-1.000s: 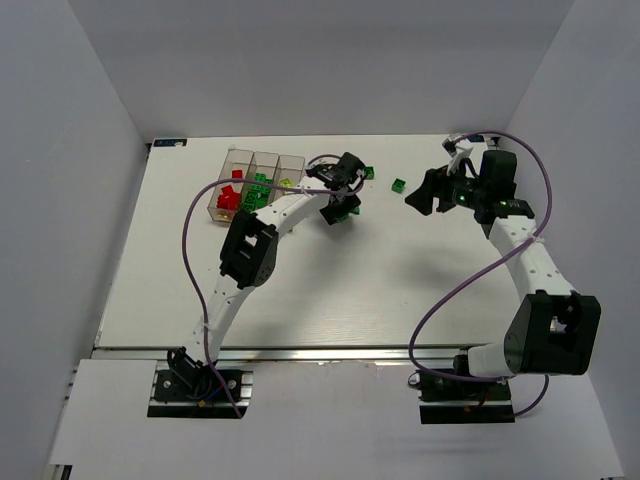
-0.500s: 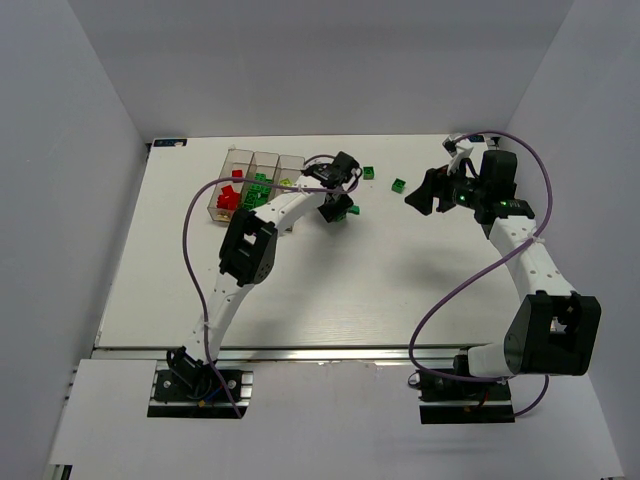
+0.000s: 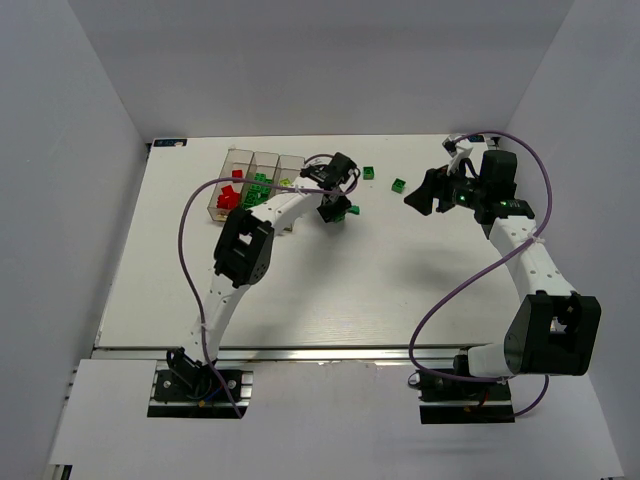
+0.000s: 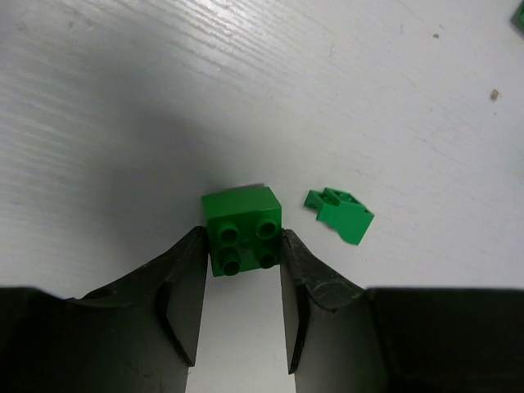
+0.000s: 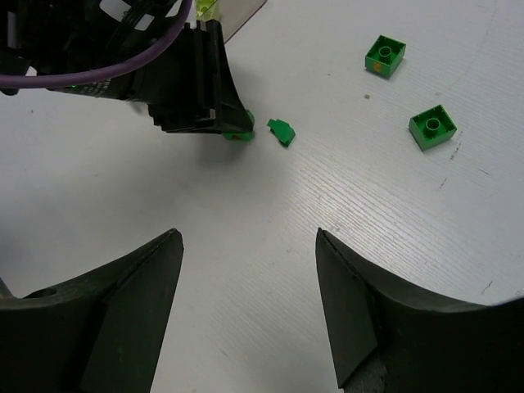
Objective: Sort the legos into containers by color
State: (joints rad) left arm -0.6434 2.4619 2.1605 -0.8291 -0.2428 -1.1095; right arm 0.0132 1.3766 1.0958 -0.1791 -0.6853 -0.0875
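Green brick [image 4: 242,231] gripped by left jaws, left arm [image 3: 283,208] outstretched

From the lower-left base, bent at the elbow and stretched toward upper centre of the top view with the left arm [image 3: 245,250]; down at the tabletop with the left gripper [image 3: 337,210], pinching a dark green brick [image 4: 242,221] flush between both fingers. From lower right, curved up along the right edge with the right arm [image 3: 530,265]; raised off the surface at upper right with the right gripper [image 3: 418,193], fingers [image 5: 123,311] spread wide apart.
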